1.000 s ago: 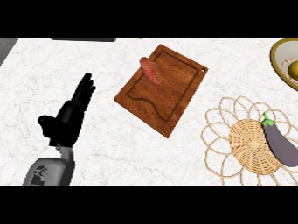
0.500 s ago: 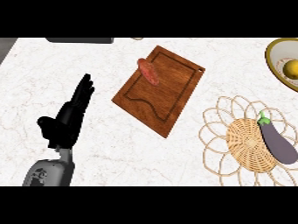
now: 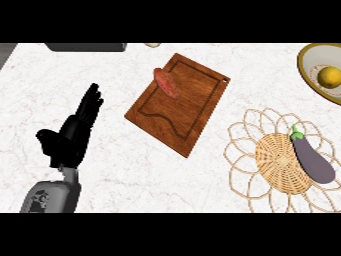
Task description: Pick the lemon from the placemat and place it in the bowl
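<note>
A yellow lemon (image 3: 331, 76) lies inside the olive-rimmed bowl (image 3: 306, 64) at the upper right edge of the head view. The woven wicker placemat (image 3: 276, 155) at the lower right carries a purple eggplant (image 3: 312, 158). My left hand (image 3: 71, 133) rests open on the left of the counter, fingers straight and pointing up, far from the lemon and the placemat. My right hand does not show.
A wooden cutting board (image 3: 179, 102) lies tilted in the middle with a reddish sausage (image 3: 166, 83) on its upper left part. A dark object (image 3: 84, 47) sits at the counter's far edge, upper left. White marble counter (image 3: 129, 180) lies between the hand and the board.
The view has shifted slightly, so the bowl with the lemon sits a bit farther left and higher. The left hand has not moved.
</note>
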